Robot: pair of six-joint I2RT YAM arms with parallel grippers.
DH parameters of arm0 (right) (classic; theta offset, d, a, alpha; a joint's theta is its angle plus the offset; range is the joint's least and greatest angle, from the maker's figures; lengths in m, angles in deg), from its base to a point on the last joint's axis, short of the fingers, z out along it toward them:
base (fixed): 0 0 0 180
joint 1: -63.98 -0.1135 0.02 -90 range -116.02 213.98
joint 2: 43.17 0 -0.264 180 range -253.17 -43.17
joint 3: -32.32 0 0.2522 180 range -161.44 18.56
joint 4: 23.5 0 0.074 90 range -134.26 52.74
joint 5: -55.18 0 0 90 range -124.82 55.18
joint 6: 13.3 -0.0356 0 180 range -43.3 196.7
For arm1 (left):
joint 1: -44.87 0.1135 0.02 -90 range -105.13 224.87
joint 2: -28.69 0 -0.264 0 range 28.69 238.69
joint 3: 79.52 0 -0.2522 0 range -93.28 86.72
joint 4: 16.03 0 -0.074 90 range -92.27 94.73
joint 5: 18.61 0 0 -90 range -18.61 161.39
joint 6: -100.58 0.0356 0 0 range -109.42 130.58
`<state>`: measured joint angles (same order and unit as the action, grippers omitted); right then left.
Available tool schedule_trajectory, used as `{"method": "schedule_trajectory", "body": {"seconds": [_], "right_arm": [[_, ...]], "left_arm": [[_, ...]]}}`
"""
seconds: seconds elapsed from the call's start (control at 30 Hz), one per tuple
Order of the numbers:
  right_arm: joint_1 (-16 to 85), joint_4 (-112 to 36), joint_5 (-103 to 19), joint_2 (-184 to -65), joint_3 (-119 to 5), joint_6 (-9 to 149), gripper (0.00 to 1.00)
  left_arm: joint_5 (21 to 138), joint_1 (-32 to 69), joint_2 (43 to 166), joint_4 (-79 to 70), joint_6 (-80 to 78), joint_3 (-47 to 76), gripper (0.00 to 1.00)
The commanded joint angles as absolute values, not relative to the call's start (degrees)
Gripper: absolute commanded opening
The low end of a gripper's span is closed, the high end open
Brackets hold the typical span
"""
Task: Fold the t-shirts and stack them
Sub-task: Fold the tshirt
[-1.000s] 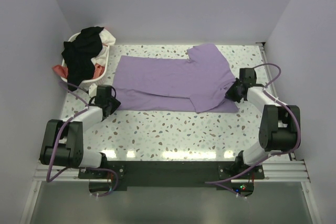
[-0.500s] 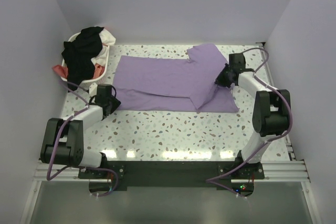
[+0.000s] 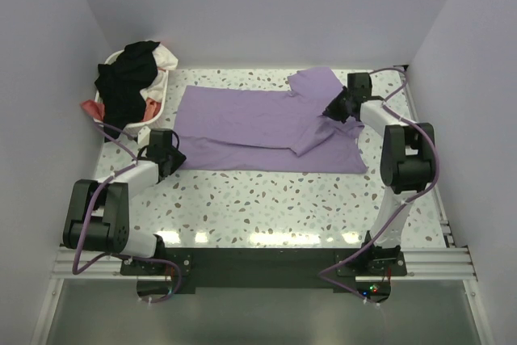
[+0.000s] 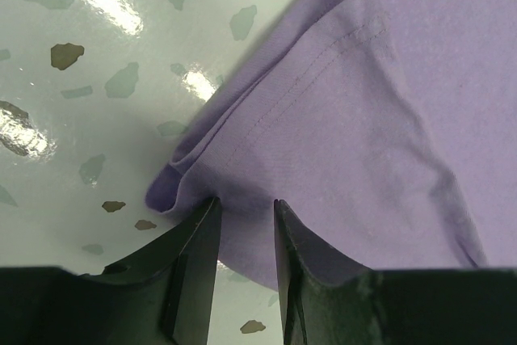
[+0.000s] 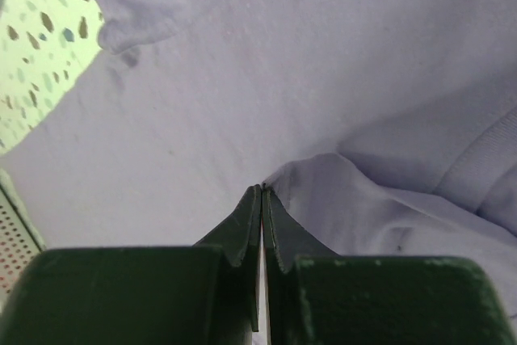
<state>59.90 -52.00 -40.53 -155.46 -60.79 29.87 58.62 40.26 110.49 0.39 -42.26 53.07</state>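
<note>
A purple t-shirt [image 3: 242,123] lies spread across the back half of the speckled table. Its right part is folded over towards the middle. My right gripper [image 3: 333,111] is over the shirt's far right part and is shut on a pinch of its fabric; the right wrist view shows the jaws [image 5: 263,190] closed on a raised fold of the shirt [image 5: 242,54]. My left gripper [image 3: 171,153] rests at the shirt's near left corner. In the left wrist view its fingers [image 4: 246,208] stand slightly apart, tips against the bunched hem [image 4: 339,119].
A white basket [image 3: 164,88] at the back left holds a pile of black, white and red clothes [image 3: 129,78]. Walls close in the table on the left, back and right. Bare speckled table [image 3: 266,199] lies between the shirt and the arm bases.
My right gripper has moved from the shirt's right side towards the back, carrying the fabric with it and shifting the fold. The left arm has not moved.
</note>
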Motion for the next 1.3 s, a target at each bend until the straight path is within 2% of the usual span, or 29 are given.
{"method": "schedule_trajectory", "body": {"seconds": [0.0, 0.43, 0.6, 1.27], "right_arm": [[60.1, -45.1, -41.8, -155.2, -62.3, 25.6, 0.00], [60.4, -41.8, -35.0, -151.4, -58.4, 23.4, 0.00], [61.3, -37.7, -35.0, -149.4, -54.0, 21.5, 0.00], [63.0, -27.9, -36.8, -149.0, -50.9, 18.4, 0.00]], "left_arm": [[57.7, 40.1, 110.9, 0.4, -40.8, 51.0, 0.37], [57.4, 40.1, 110.8, 1.0, -40.1, 50.5, 0.37], [57.3, 40.1, 110.5, 1.3, -40.0, 50.3, 0.37], [56.4, 40.2, 109.3, 2.6, -39.2, 50.5, 0.37]]}}
